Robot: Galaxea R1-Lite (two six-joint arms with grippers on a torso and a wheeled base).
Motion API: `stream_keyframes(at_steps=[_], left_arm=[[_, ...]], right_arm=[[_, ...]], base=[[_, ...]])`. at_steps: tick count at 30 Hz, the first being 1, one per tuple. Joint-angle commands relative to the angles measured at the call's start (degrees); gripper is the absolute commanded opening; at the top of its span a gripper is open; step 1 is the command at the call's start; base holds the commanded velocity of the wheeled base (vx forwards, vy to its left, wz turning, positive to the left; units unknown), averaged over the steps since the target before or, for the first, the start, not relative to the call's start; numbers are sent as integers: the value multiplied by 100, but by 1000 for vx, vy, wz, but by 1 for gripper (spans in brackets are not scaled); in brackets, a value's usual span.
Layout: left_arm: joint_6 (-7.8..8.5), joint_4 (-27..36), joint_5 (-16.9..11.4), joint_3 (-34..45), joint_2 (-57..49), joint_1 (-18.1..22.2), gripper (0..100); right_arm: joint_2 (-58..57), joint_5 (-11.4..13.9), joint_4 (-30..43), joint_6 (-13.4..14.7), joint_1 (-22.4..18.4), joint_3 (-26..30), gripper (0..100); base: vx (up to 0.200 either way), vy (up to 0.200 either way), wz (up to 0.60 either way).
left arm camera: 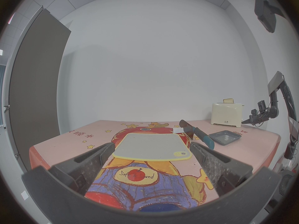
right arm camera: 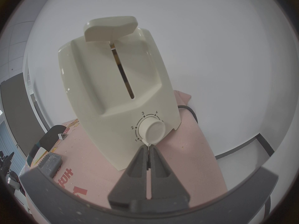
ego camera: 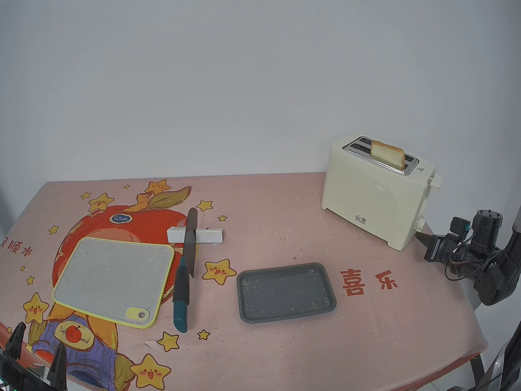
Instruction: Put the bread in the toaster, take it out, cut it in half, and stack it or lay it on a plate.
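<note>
The right claw is held with its fingers pressed together, nothing between them, level with the low part of the cream-coloured two-slot plastic toaster. In the right wrist view the closed tips are seen just under the round cream dial on the toaster's end face; whether they touch it cannot be told. Above the claw, on the same end face, the flat cream lever is seen at the upper end of its slit. The slice of browned bread is found above and beyond this claw, standing upright in one slot of the toaster with its upper part sticking out.

The left claw is held with its fingers spread wide and empty, low over the near edge of the pink cartoon-printed tablecloth. Just ahead of it, as seen from the left wrist, a grey rectangular cutting board with a yellow-green rim is laid flat. Beside the board, on the side towards the right claw, a knife with a dark blade and teal handle is propped with its blade on a small white block. Between the knife and the right claw, a dark grey rectangular tray is set flat on the cloth, dusted with crumbs.
</note>
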Motion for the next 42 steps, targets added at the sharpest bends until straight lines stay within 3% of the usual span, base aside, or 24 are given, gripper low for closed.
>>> stream_keyframes(at_steps=[1, 32, 42], left_arm=[[-1, -2, 2, 101, -75, 2, 100], [-1, -2, 2, 101, -75, 2, 100], [-1, -2, 2, 101, -75, 2, 100]], right_arm=[[-95, 4, -1, -3, 36, 23, 0], [-183, -14, -1, -55, 80, 102, 0], [-1554, 39, -159, -47, 274, 252, 0]], base=[[0, 0, 0], [0, 0, 0], [0, 0, 0]])
